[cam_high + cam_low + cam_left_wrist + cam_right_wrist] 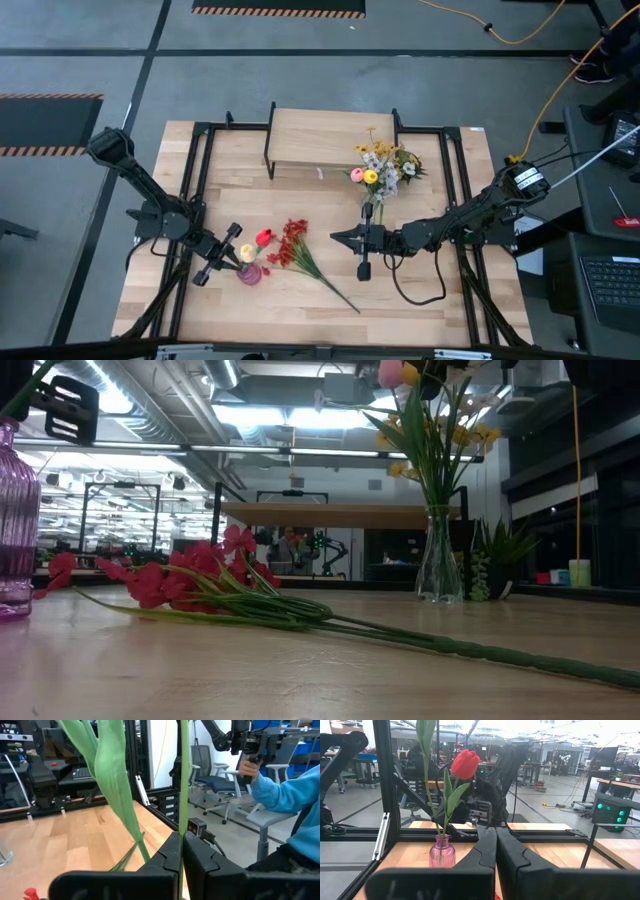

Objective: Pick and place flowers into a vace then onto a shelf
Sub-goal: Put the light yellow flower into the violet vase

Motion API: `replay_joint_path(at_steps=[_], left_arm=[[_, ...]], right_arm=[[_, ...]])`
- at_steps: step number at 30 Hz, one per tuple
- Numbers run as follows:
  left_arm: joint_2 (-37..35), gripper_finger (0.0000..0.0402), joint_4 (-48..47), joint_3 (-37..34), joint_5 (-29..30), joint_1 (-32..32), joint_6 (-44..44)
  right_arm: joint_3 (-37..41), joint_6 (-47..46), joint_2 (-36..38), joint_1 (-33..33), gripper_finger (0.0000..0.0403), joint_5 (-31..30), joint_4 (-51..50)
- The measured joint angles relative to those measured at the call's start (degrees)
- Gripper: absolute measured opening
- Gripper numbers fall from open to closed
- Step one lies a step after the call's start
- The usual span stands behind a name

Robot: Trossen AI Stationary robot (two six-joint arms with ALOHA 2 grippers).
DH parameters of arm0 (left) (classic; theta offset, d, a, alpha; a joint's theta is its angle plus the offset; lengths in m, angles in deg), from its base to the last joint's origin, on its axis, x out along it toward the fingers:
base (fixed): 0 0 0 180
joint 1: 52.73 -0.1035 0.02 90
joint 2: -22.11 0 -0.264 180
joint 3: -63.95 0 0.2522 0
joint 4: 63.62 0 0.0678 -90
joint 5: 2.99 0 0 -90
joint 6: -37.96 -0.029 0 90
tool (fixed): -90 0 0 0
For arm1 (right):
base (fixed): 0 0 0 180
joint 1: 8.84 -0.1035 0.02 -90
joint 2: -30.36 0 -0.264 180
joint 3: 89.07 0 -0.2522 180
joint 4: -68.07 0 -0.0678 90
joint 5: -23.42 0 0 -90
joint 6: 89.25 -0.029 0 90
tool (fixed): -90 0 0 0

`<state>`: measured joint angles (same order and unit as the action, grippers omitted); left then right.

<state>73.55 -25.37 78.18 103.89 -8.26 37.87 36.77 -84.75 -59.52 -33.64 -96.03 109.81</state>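
**Pinched stalk: a light, bendy stem held low by the left claw**

Dark fingers of the left gripper (181, 840) are pressed together on the thin green stalk (183, 780) of the cream fabric tulip (465, 764). The stalk runs straight up out of the seam between them, and a long soft leaf (112, 785) droops beside it. Just past the claw, the stem's foot sits in the small pink ribbed glass bottle vase (442, 852), which stands near the front left of the pale wooden tabletop (430, 310).

I judge the tulip to be nearly weightless. Its wire-and-plastic stalk looks springy and fairly smooth, so it could twist or slide in a loose pinch. A hold on the bare stalk, clear of leaf and bloom, looks safest. The narrow bottle looks easy to tip if the stem is levered sideways.

Beside the bottle, the red flower spray (190, 582) lies flat on the wood, its long green stalk trailing toward the front edge. That bare stalk is the obvious place to take it.

Further right, the right gripper (362, 268) waits well above the table with its fingers pressed together on nothing. Behind it, the tall clear glass vase (438, 565) holds the pink, yellow and white blooms. It looks fragile and top-heavy. The low light-wood shelf on black legs (320, 138) stands at the back of the table.
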Motion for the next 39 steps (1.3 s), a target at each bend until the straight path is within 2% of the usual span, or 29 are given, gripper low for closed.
replay_joint_path(at_steps=[39], left_arm=[[0.0,0.0004,-8.4,0.0,0.3,0.1,7.1]], right_arm=[[0.0,-1.3,0.0,-0.1,0.0005,0.0,-0.1]])
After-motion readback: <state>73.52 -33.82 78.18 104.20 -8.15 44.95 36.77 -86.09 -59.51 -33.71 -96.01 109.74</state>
